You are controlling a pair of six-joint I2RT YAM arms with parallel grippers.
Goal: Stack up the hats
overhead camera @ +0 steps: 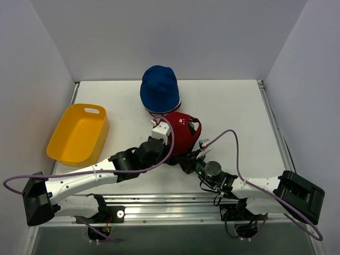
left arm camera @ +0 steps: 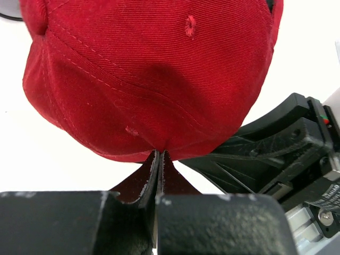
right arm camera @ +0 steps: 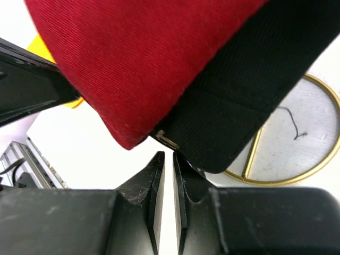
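Baseball cap (overhead camera: 183, 137), red, being pinched.
Left gripper (left arm camera: 159, 155) is clamping its rim; right gripper (right arm camera: 166, 158) is sitting nearly closed beneath; only right wrist is showing a gold wire ring (right arm camera: 252, 156).

White arm links (overhead camera: 79, 180), black joints (overhead camera: 149, 151), purple cables (overhead camera: 227, 131).

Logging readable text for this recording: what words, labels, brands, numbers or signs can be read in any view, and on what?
No text is readable in any view.
Red cap: a small white mark on its crown in the top view, too small to read.
Label at the lower right of the left wrist view: dark print, too blurred to read.
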